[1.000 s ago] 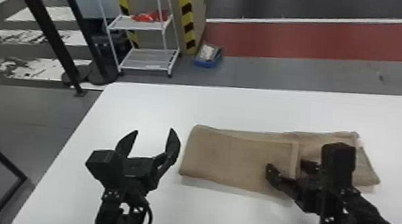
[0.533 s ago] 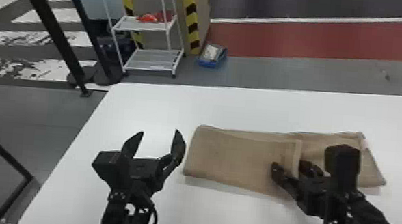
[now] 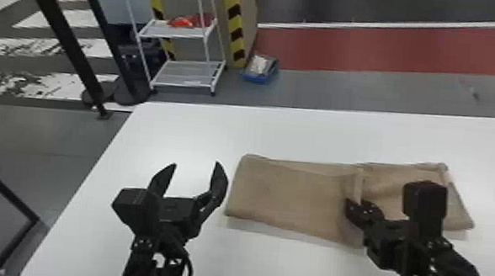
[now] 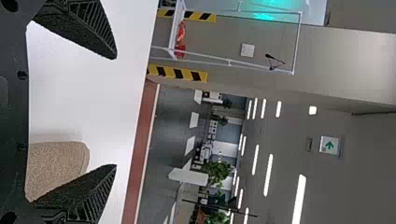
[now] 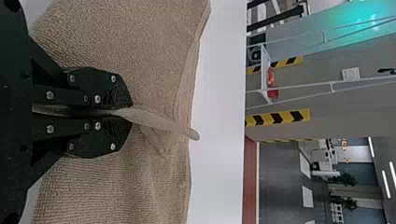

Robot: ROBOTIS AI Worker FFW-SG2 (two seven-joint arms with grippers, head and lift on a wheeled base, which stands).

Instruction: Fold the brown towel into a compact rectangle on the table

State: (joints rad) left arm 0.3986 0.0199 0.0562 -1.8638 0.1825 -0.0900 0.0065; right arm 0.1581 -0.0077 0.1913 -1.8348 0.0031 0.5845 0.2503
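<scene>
On the tabletop (image 3: 301,135), pinches the brown towel (image 3: 288,197) edgewise with the right tool (image 5: 127,112), holds the left tool (image 3: 196,164) spread; likely light and limp, best gripped along edges.

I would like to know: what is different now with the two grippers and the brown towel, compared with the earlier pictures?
The jaws of the right gripper have come together and now hold a pinched edge of the brown towel; before, they stood apart around it. The pinched edge has bunched inward between them. The left gripper stayed open, left of the towel.
</scene>
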